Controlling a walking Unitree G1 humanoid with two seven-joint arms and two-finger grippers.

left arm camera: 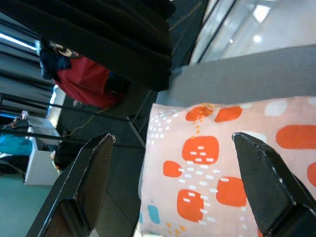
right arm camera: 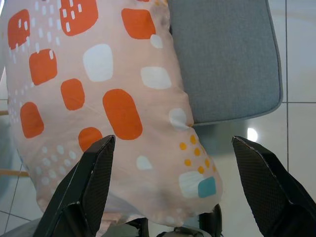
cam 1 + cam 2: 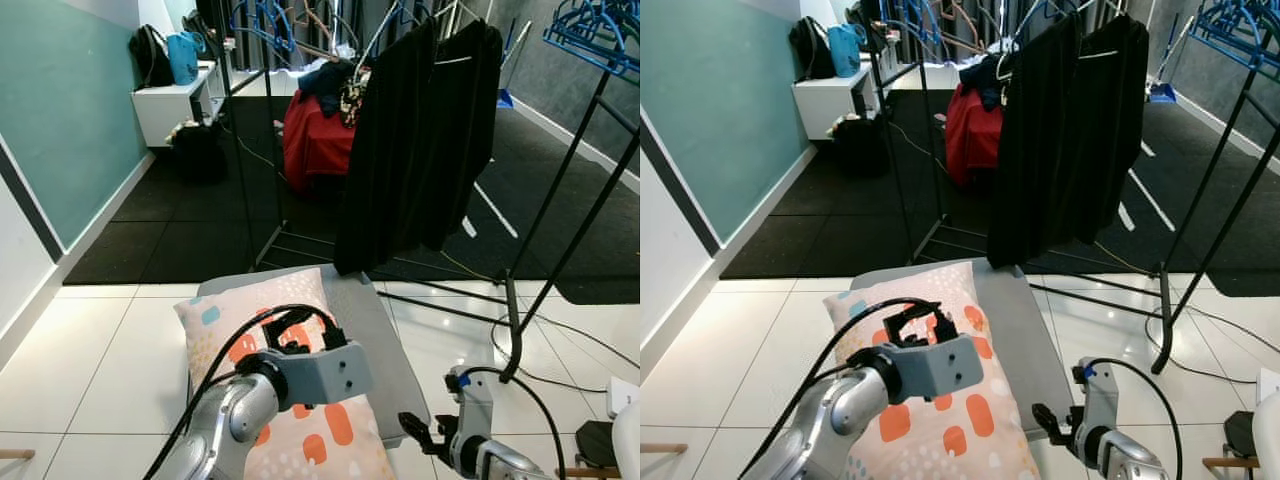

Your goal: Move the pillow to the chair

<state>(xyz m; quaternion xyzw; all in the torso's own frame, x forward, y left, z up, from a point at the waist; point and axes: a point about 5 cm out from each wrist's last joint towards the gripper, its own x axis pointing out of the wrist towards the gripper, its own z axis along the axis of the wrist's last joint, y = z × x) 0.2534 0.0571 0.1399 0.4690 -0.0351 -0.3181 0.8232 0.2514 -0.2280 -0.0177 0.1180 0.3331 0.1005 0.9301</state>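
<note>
A peach pillow with orange, white and blue patches lies lengthwise on the grey padded chair seat, its near end hanging over the seat's front edge. My left gripper hovers just over the pillow's middle, open, its fingers spread wide above the pillow with nothing between them. Low on the right, beside the seat's front corner, is my right gripper. It is open too, and its wrist view looks down on the pillow's near end and the seat.
A clothes rack with black garments stands right behind the chair, its base bars on the floor. Another rack post and cables are at the right. Farther back are a red heap and a white shelf.
</note>
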